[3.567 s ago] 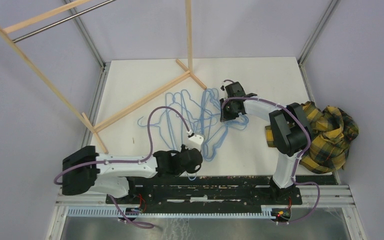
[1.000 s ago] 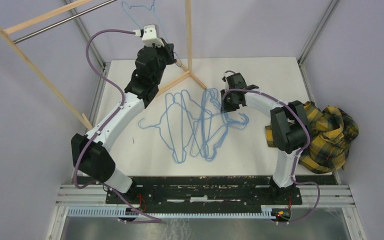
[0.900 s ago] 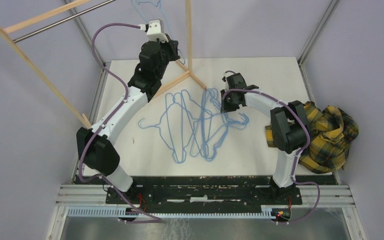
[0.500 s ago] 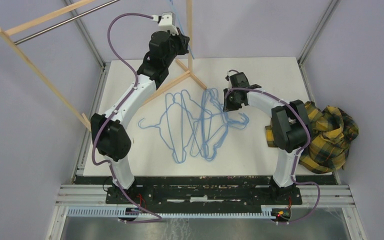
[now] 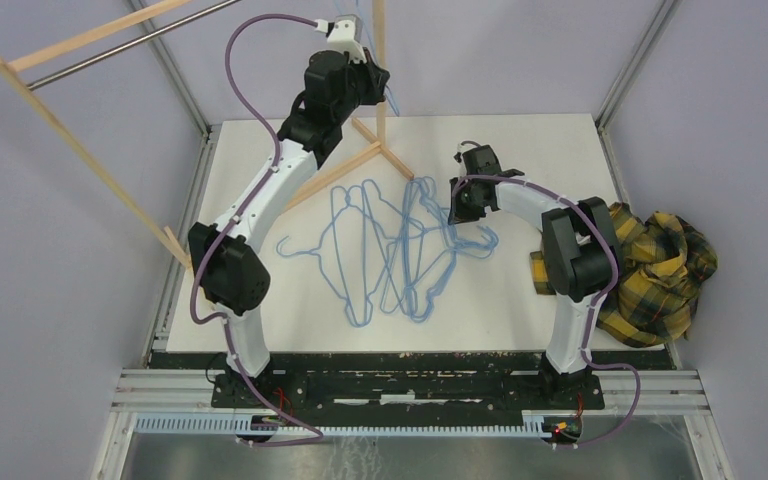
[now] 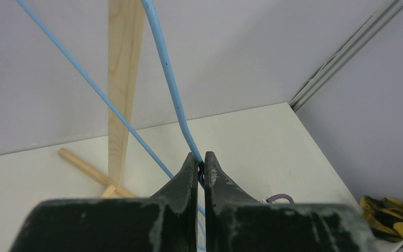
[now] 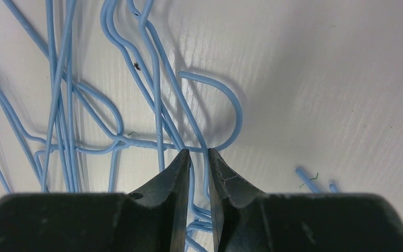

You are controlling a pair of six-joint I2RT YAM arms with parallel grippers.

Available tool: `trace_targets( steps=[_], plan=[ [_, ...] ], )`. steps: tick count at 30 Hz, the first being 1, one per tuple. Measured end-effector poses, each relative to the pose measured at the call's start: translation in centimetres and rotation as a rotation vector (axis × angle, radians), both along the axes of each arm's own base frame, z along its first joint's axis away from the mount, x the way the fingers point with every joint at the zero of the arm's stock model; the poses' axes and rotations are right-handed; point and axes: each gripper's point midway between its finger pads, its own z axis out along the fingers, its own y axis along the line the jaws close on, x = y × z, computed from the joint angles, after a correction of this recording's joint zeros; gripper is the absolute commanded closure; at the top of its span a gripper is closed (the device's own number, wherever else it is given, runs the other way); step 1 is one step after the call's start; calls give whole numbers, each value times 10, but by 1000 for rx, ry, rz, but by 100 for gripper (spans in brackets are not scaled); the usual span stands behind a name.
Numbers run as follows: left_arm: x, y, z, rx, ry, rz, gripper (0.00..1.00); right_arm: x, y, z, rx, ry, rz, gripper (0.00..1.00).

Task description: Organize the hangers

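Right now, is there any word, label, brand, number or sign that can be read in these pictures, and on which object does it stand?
There is no readable text in any view.
The hangers, wooden rack, table, yellow plaid cloth, left arm and right arm bear no writing.
The dark strip at the arm bases shows only pale scuffs, not letters.

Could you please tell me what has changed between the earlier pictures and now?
The left hand lifted one hanger off the table, carrying it from the near edge up and away to the rack's upright post, clamped on its wire. The right hand barely moved over the remaining hangers; the plaid cloth stayed put.
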Motion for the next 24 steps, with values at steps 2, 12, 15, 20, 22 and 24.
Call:
trace_targets(
  steps=[2, 12, 15, 20, 22, 24],
  plan=[
    [3, -6, 6, 3, 6, -19, 97, 0, 0, -1, 1, 3, -1, 73],
    [14, -22, -2, 40, 35, -48, 97, 1, -1, -2, 8, 5, -3, 73],
    [15, -21, -5, 46, 37, -37, 97, 1, -1, -2, 11, 6, -2, 72],
    [12, -14, -7, 50, 35, -14, 73, 1, -2, -3, 16, 9, -9, 63],
    [7, -10, -10, 59, 48, -12, 66, 0, -2, -4, 17, 10, -12, 57],
    [3, -8, -11, 61, 49, -10, 61, 0, -2, -5, 20, 7, -15, 52]
  ],
)
